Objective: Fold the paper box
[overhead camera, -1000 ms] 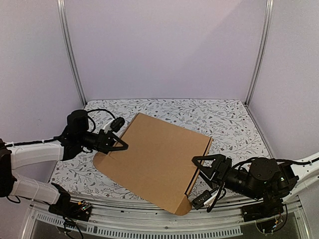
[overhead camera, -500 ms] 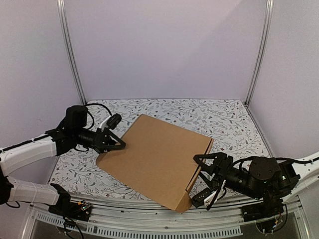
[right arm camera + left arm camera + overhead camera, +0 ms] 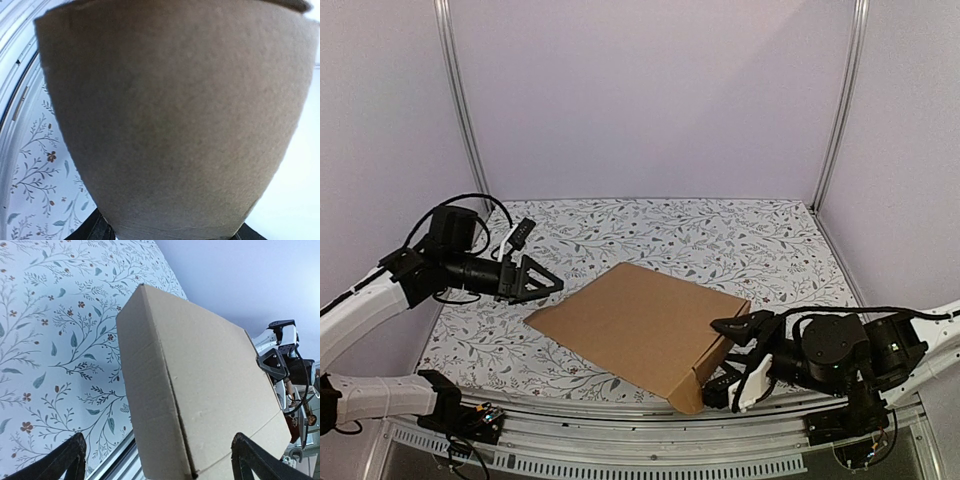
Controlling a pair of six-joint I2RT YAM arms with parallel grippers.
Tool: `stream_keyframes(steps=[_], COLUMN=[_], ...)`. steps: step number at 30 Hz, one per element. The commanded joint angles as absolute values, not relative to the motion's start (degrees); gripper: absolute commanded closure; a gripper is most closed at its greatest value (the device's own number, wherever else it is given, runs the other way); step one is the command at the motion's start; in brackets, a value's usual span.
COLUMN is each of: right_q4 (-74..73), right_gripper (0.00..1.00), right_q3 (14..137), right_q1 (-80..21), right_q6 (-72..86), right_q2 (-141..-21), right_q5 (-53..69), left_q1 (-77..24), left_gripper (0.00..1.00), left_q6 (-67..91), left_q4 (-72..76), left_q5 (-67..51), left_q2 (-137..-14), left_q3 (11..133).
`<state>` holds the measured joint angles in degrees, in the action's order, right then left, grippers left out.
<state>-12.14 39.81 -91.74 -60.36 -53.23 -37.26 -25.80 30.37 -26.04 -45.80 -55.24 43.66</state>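
From above, the paper box (image 3: 640, 325) is closed and held tilted above the floral surface (image 3: 750, 240). It sits skewed, its long edges running from the left toward the near right. The left gripper (image 3: 548, 282) hovers spread wide and empty, near the box's left corner but apart from it. The right gripper (image 3: 728, 355) sits half-wide astride the near right corner, one finger above and one below, apparently gripping it (so that arm is the one in contact). The left wrist view looks along the box's side wall between parted fingers (image 3: 67, 460), touching nothing. In the right wrist view a rounded flap (image 3: 170, 115) fills nearly everything.
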Motion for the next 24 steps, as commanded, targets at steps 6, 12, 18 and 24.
stream_keyframes(steps=[6, 12, 18, 24], right_q4=[-18.45, -18.07, -8.44, 5.66], right_gripper=[0.61, 0.63, 0.63, 0.64], right_q3=[44.26, 43.84, 38.66, 32.20], right_q1=[-83.84, -73.32, -63.01, -57.32], right_q6=[-37.18, -23.30, -12.75, -1.86], right_q2=[-56.05, -55.88, -54.36, -53.70], right_q5=[-22.69, -5.35, 10.02, 19.07], left_q1=[-25.14, -25.44, -27.69, -30.87], left_gripper=[0.00, 0.01, 0.00, 0.00], left_q6=[26.10, 26.49, 27.59, 26.76], left_q4=[-33.43, -32.30, -29.72, -27.85], left_q5=[-31.46, -31.22, -28.60, -22.07], left_q2=[-49.97, -48.59, -47.88, -49.63], left_q3=[47.55, 46.83, 46.55, 47.62])
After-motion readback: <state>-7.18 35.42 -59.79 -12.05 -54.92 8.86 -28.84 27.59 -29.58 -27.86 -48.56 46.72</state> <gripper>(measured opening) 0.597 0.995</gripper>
